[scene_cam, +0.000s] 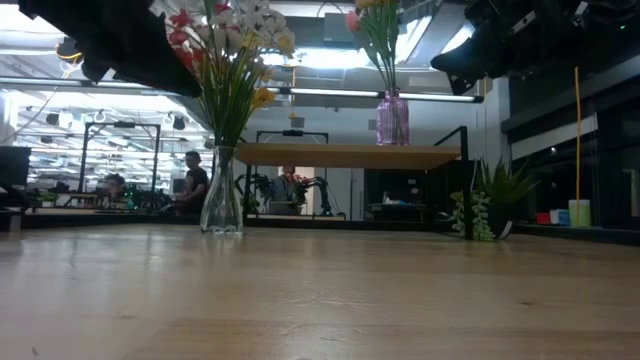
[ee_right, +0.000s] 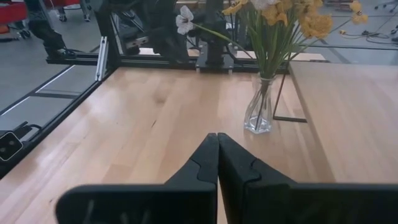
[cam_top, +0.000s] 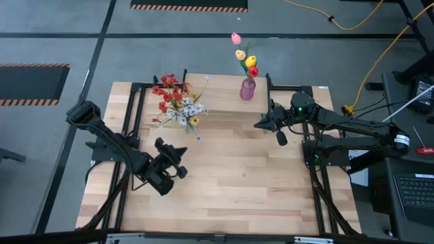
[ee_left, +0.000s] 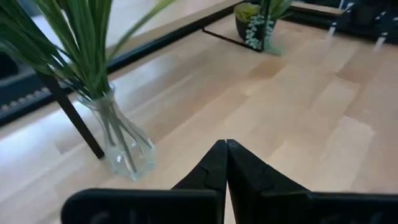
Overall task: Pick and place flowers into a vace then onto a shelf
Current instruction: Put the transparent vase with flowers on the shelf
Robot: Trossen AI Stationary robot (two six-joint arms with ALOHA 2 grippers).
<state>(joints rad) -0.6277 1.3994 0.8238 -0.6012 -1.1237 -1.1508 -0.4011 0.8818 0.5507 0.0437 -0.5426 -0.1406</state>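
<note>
Both grippers empty, fingers pressed together. Left gripper (cam_top: 180,160) hangs over the bare table (cam_top: 237,190), near the clear vase (scene_cam: 221,205). Right gripper (cam_top: 279,139) hovers just beside the shelf (scene_cam: 345,155). Mixed red, white and yellow spray flowers (cam_top: 178,102) stand in the clear vase on the tabletop beside the shelf's black leg; from above the blooms hide the vase. Tulips (cam_top: 245,57) sit in a pink vase (cam_top: 247,89) on top of the shelf. From above the shelf's top blends into the table, edges hard to trace. Small potted plant (scene_cam: 490,200) sits just past the shelf's far end. People (scene_cam: 192,183) in the room behind are too small to make out.
</note>
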